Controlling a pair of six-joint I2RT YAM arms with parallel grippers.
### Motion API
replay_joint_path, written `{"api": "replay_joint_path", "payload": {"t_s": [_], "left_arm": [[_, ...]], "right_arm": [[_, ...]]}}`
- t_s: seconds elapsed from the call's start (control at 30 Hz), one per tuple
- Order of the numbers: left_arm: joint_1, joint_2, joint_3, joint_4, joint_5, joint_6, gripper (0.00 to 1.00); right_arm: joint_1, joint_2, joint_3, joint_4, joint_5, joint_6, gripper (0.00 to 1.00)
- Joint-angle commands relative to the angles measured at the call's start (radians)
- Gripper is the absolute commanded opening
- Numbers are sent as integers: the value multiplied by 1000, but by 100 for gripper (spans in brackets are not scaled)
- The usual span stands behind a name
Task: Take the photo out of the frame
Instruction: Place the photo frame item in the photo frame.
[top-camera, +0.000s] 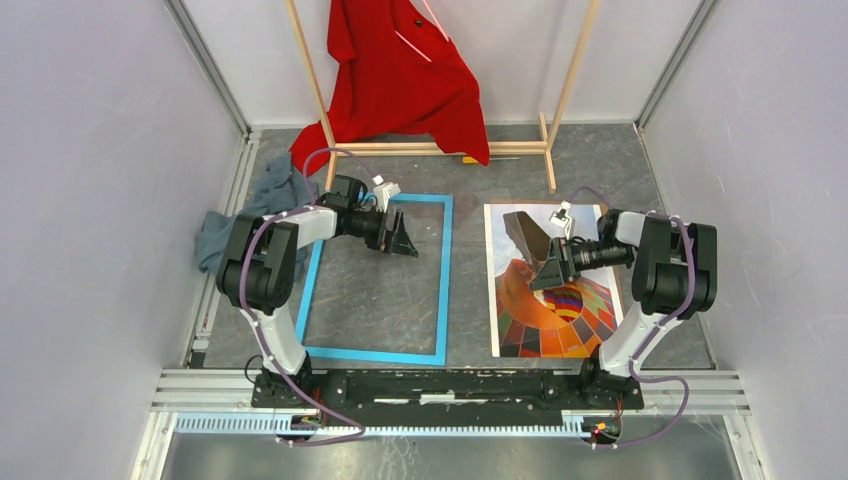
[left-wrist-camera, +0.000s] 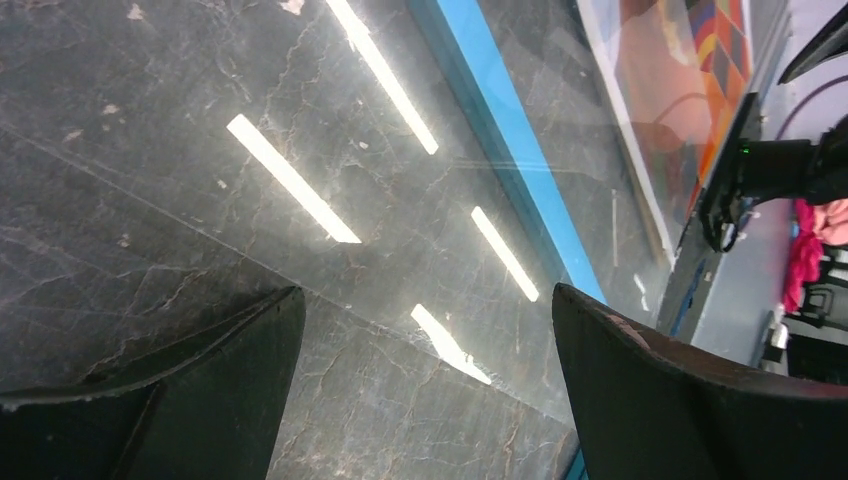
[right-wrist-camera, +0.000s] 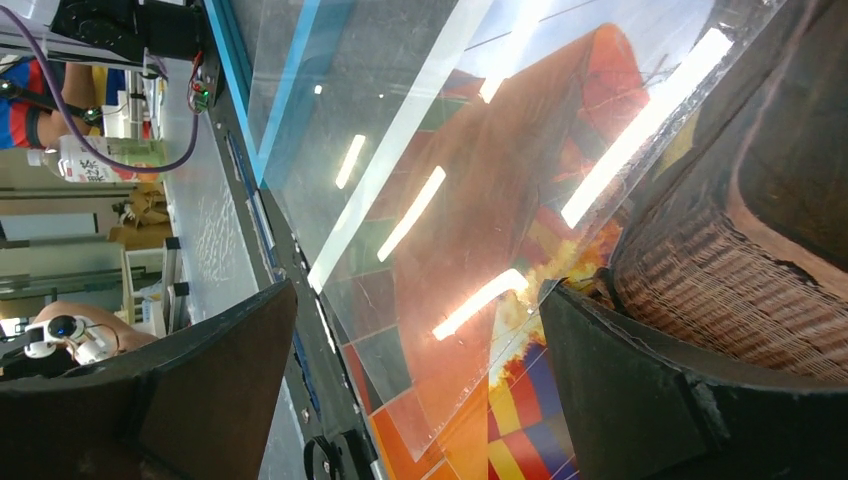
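Observation:
The light blue frame (top-camera: 375, 355) lies flat on the dark table, left of centre, with bare tabletop showing inside it. Its border also shows in the left wrist view (left-wrist-camera: 500, 130). The photo (top-camera: 560, 320), an orange-red balloon print, lies flat to the right of the frame, outside it. My left gripper (top-camera: 408, 240) is open and empty over the frame's inside (left-wrist-camera: 428, 295). My right gripper (top-camera: 545, 268) is open over the photo (right-wrist-camera: 560, 440), with nothing held (right-wrist-camera: 418, 290). A clear pane (right-wrist-camera: 400, 200) overlaps part of the photo, one corner between the right fingers.
A wooden clothes rack (top-camera: 560, 90) with a red garment (top-camera: 400, 70) stands at the back. A grey-blue cloth (top-camera: 270, 200) lies at the frame's far left corner. White walls close in both sides. An aluminium rail (top-camera: 450, 385) runs along the near edge.

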Motion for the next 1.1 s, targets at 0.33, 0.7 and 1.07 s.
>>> {"api": "replay_joint_path", "payload": {"t_s": [0.33, 0.7, 1.07], "left_arm": [[21, 79, -30, 20, 166, -70, 92], [76, 110, -31, 25, 240, -95, 80], [87, 129, -29, 25, 252, -101, 55]], "right_arm": [[47, 27, 42, -141, -71, -157, 98], [68, 43, 49, -172, -78, -197, 98], [102, 73, 67, -244, -93, -279, 98]]}}
